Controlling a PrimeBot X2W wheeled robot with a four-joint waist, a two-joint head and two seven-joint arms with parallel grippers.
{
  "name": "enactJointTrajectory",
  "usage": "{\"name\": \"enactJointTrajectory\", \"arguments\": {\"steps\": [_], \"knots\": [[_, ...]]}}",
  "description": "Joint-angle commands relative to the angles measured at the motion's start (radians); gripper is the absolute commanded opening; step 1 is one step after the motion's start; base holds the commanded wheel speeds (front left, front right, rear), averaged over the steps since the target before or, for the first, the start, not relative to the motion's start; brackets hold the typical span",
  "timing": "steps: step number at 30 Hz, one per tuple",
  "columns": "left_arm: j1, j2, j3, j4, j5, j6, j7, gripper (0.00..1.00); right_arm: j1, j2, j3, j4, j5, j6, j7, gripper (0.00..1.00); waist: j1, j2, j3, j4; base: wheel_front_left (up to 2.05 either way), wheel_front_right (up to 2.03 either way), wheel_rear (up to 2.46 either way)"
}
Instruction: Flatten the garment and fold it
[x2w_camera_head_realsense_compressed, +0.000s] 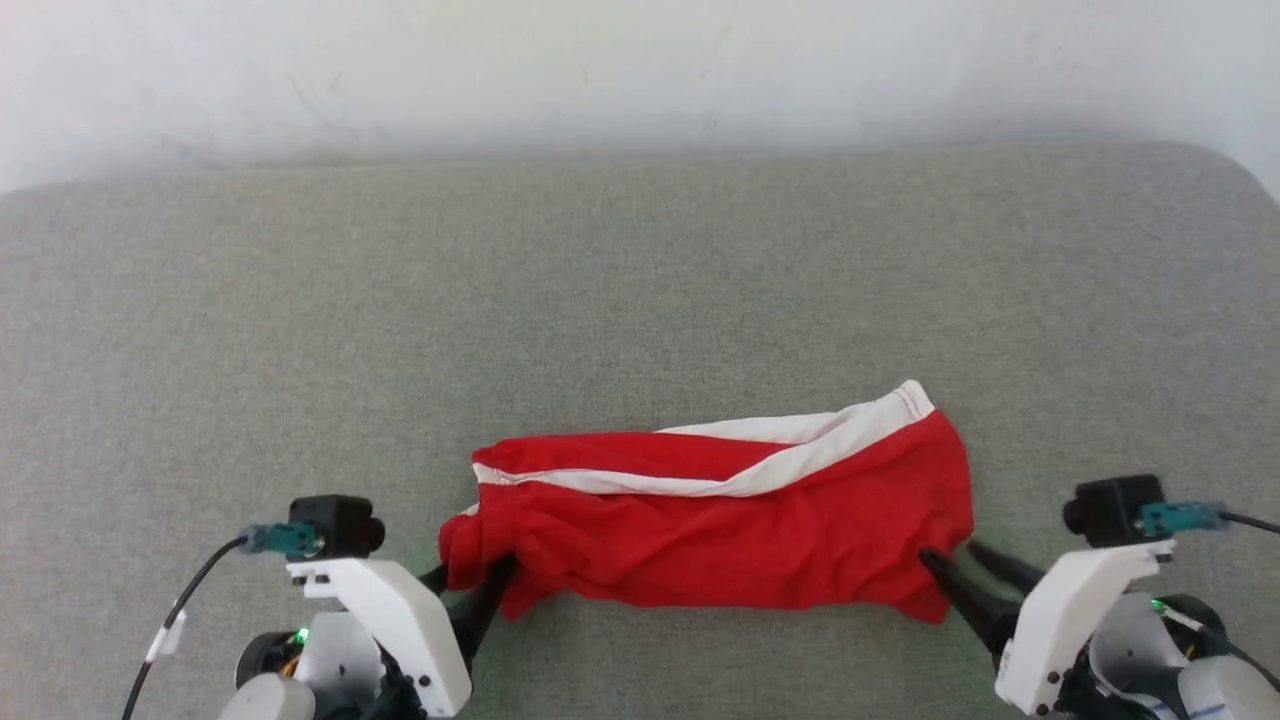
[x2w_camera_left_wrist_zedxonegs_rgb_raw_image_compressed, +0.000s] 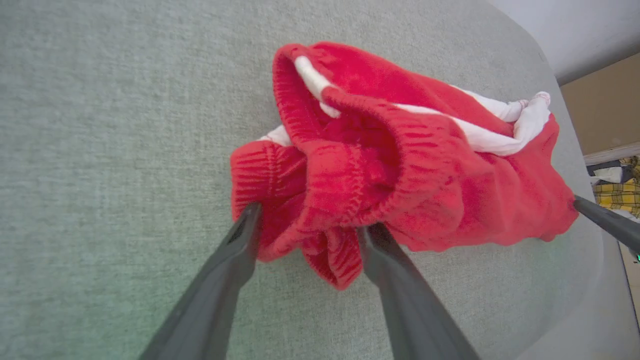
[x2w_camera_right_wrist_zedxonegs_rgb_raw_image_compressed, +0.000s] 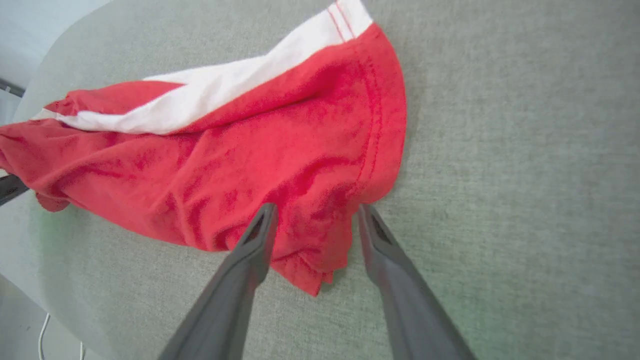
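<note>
The red garment (x2w_camera_head_realsense_compressed: 720, 520) lies crumpled in a long bundle on the grey padded surface, with its white stripe (x2w_camera_head_realsense_compressed: 800, 450) running along the far side. My left gripper (x2w_camera_head_realsense_compressed: 470, 578) is open at the garment's left end. In the left wrist view its fingers (x2w_camera_left_wrist_zedxonegs_rgb_raw_image_compressed: 240, 240) straddle the bunched ribbed waistband (x2w_camera_left_wrist_zedxonegs_rgb_raw_image_compressed: 350, 165). My right gripper (x2w_camera_head_realsense_compressed: 948, 553) is open at the right end. Its fingers (x2w_camera_right_wrist_zedxonegs_rgb_raw_image_compressed: 255, 240) flank the stitched hem corner (x2w_camera_right_wrist_zedxonegs_rgb_raw_image_compressed: 310, 235) in the right wrist view. Fabric sits between both pairs of fingers.
The grey padded surface (x2w_camera_head_realsense_compressed: 640, 290) stretches wide behind the garment to a white wall (x2w_camera_head_realsense_compressed: 640, 70). Its rounded right edge (x2w_camera_left_wrist_zedxonegs_rgb_raw_image_compressed: 595, 280) drops off, with yellow plaid cloth (x2w_camera_left_wrist_zedxonegs_rgb_raw_image_compressed: 620, 192) beyond. A white cable (x2w_camera_right_wrist_zedxonegs_rgb_raw_image_compressed: 42, 335) hangs below the near edge.
</note>
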Motion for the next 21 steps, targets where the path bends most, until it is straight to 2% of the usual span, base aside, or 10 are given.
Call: {"name": "enactJointTrajectory", "arguments": {"steps": [1, 4, 8, 13, 21], "knots": [[0.025, -0.012, 0.014, -0.002, 0.005, 0.017, -0.033, 1.0, 0.023, 0.03, -0.043, -0.039, -0.05, -0.001, -0.048, 1.0, 0.0002, 0.0, -0.028, -0.012, 0.0, 0.0, 0.0], [0.044, -0.013, 0.021, -0.019, 0.024, 0.031, -0.073, 1.0, 0.039, 0.054, -0.08, -0.076, -0.091, -0.001, -0.096, 1.0, 0.0002, 0.0, -0.04, -0.012, 0.0, 0.0, 0.0], [0.076, -0.012, 0.053, -0.075, 0.098, 0.087, -0.193, 1.0, 0.067, 0.084, -0.152, -0.121, -0.147, -0.001, -0.127, 1.0, 0.0002, 0.0, -0.055, -0.003, 0.0, 0.0, 0.0], [0.091, -0.029, 0.072, -0.131, 0.194, 0.138, -0.359, 1.0, 0.081, 0.09, -0.229, -0.106, -0.179, -0.001, -0.062, 1.0, 0.0002, 0.0, -0.064, 0.031, 0.0, 0.0, 0.0], [0.08, -0.073, 0.04, -0.078, 0.33, 0.139, -0.653, 1.0, 0.012, 0.083, -0.249, 0.034, -0.173, -0.001, 0.08, 1.0, 0.0002, 0.0, -0.064, 0.078, 0.0, 0.0, 0.0]]}}
